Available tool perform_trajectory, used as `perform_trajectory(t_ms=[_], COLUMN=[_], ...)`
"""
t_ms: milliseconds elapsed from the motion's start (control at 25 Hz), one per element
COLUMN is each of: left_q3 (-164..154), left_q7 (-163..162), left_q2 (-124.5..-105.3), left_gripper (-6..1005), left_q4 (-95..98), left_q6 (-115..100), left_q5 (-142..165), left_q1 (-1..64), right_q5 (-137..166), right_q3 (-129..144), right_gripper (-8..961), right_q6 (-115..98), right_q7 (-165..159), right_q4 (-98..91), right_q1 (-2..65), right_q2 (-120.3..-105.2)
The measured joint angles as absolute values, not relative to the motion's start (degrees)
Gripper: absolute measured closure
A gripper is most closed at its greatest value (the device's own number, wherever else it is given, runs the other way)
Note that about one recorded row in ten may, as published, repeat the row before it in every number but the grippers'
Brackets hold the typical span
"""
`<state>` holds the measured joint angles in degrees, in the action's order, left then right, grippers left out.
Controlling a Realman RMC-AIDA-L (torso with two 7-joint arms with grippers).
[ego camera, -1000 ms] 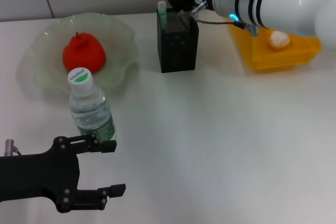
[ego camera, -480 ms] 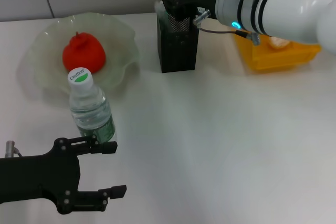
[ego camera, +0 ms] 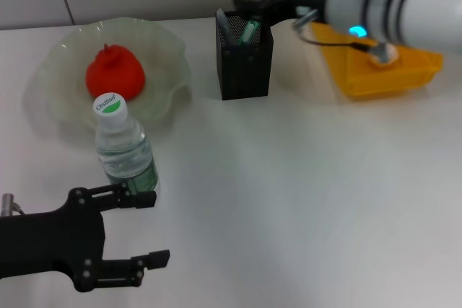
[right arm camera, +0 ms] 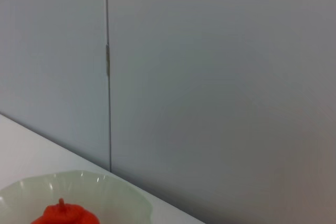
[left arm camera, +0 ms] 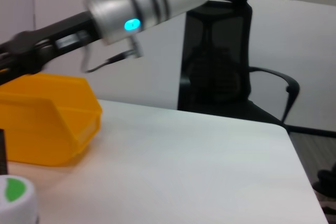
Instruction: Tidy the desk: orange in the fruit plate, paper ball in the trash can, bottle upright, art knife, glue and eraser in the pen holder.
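Desk (ego camera: 303, 200) items are mostly found where the task wants them, and the pen holder (ego camera: 245, 63) serves as the landmark for all of them. Largest is the trash can (ego camera: 404, 77), set to the right of the holder at the far edge; the paper ball (ego camera: 382, 59) is seen lying inside it, half hidden by the right arm, so that step can be judged done. The fruit plate (ego camera: 166, 63) is placed to the left of the holder, and the orange (ego camera: 115, 73) is cradled in its middle, kept from rolling by the dished shape. The bottle (ego camera: 124, 151) is stood upright, cap up, nearer the robot than the plate and well left of the holder. Inside the holder, slim items are propped against the mesh walls, a green one (ego camera: 248, 32) among them; which of knife, glue or eraser they are cannot be told. The right gripper (ego camera: 253, 3) is held just above and behind the holder's rim, jaws parted and nothing seen between them, a pose suited to having let something drop in. The left gripper (ego camera: 151, 229) is parked near the bottle, jaws spread and empty.
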<state>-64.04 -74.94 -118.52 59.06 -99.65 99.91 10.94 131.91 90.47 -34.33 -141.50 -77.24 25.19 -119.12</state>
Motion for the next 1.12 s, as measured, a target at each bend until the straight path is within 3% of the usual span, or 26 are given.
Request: perform_trajectory(t_ms=[240,680,920,1120], left_q3=[-61.6,-60.7,-57.8,-55.6], left_q7=[-74.8,-71.8,-64.8,-60.1], left_q2=[-118.52,-118.62,-118.48,-118.06], left_gripper=[199,199,199,199], left_q4=[56.6,50.0,43.9,38.1], left_q6=[-99.2,-97.8,-97.4,-95.2], left_q5=[98.5,95.2,94.8,95.6], left_q1=[10.5,11.2,11.2,11.6], right_q5=[124.9,99.0,99.8,104.9], right_q3=[83.3,50.7,46.0,45.8], right_gripper=[289,292,292,292], right_q6=[-47.6,-90.2,-96.5,-99.7], right_q7=[-135.3,-99.3,-80.7,-74.5], right_q4=[-86.9,-69.3,-58.8,-53.3], right_q1=[17.8,17.8,15.2,14.6], right_q2=[-119.12,-118.54,-118.65,-117.38])
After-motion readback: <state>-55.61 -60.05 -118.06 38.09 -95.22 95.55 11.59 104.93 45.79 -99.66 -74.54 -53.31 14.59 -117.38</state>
